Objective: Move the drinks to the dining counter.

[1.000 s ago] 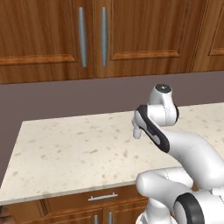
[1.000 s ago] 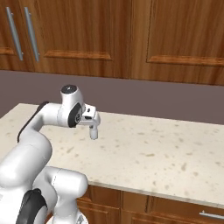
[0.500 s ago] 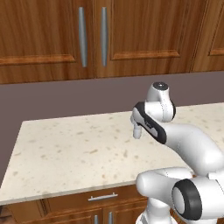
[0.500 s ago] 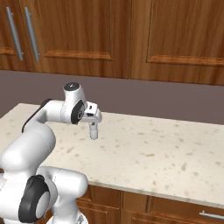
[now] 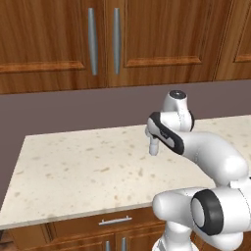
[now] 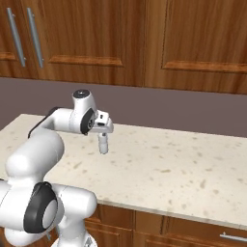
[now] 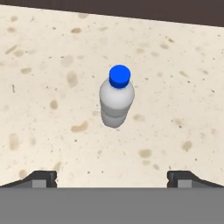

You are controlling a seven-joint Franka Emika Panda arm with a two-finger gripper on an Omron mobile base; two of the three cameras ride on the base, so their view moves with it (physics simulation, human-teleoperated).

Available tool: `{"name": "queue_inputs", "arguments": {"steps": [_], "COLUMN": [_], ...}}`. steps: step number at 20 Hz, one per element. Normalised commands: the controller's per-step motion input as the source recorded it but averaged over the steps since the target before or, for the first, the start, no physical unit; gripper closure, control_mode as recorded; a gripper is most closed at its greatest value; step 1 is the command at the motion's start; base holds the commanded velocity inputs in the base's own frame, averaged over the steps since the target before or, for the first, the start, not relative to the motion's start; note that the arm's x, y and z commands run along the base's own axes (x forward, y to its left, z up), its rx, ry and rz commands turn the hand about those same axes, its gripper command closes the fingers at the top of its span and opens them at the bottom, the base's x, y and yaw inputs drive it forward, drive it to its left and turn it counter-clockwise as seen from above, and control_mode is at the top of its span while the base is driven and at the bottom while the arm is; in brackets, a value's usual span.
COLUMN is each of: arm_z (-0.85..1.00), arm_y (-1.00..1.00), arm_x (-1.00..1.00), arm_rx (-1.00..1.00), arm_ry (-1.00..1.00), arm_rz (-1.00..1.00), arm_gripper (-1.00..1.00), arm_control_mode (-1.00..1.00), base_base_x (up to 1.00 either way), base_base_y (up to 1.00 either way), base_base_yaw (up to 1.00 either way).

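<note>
I'm looking down on a pale speckled stone bench (image 5: 83, 166), beige with brown flecks, running along a dull mauve-grey back wall (image 5: 73, 108) under dark wooden upper cabinets (image 5: 157, 34) with long metal bar handles (image 5: 92, 40). Below the front lip of the bench I can see wooden drawer fronts (image 5: 98, 223) with a small metal pull (image 5: 114, 221).

The small clear water bottle (image 7: 116, 101) with its blue cap (image 7: 119, 76) stands upright on the stone in my hand view, alone, with bare bench all round it and the dark strip of the wall beyond it at the top of that view. In the two base views I cannot pick it out.

My hand (image 7: 112, 177) sits above the bench and points down at it, seen from the left base view at (image 5: 153, 147) and from the right base view at (image 6: 103, 144). Its two dark fingertips (image 7: 41, 177) stand at full spread, well apart at the two bottom corners of the hand view, and they grip nothing; the bottle lies between their lines but well ahead of them, not touching.

The near left corner of the bench (image 5: 10, 215) drops off to the floor, and the stone stretches on, bare, to the right (image 6: 202, 169).
</note>
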Motion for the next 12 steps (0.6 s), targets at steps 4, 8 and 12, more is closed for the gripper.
{"name": "queue_inputs", "arguments": {"steps": [4, 8, 12], "arm_z": [-0.07, -0.11, -0.05], "arm_y": [0.00, 0.00, 0.00], "arm_x": [0.03, 0.03, 0.08], "arm_rx": [0.00, 0.00, 0.00], "arm_ry": [0.00, 0.00, 0.00], "arm_rz": [0.01, 0.02, 0.01], "arm_gripper": [-1.00, -1.00, -1.00], "arm_control_mode": [-1.00, -1.00, -1.00], "base_base_x": [0.00, 0.00, 0.00], "base_base_y": [0.00, 0.00, 0.00], "base_base_yaw": [0.00, 0.00, 0.00]}}
